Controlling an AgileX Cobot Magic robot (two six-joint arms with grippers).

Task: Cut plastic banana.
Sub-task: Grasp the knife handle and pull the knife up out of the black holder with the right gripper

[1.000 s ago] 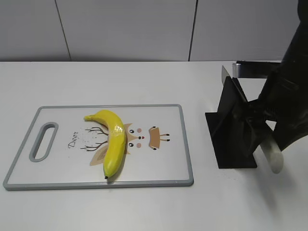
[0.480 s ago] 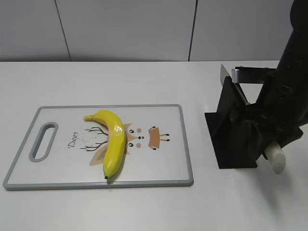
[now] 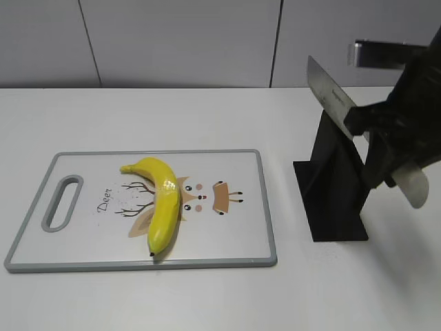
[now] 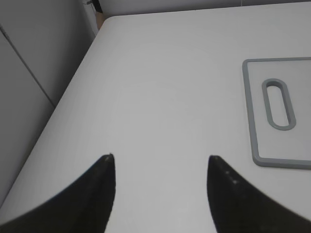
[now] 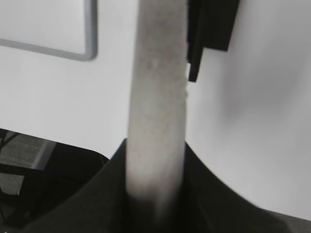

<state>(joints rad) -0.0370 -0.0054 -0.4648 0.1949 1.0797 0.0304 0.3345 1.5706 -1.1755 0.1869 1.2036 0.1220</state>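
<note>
Your right gripper (image 3: 389,148), at the right edge of the frame, clamps the knife (image 3: 331,95) by its pale handle, largely hidden behind the arm; the banana (image 3: 162,203) lies lower left on the cutting board (image 3: 241,227), well apart; your left gripper (image 4: 160,187) is spread over bare table (image 4: 160,87).

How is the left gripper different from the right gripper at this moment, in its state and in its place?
The left gripper is open and empty, while the right gripper is shut on the knife by its pale handle. The left gripper hangs over bare table beside the cutting board; the right gripper holds the knife above the black knife stand. Both have dark fingers, and neither touches the banana.
</note>
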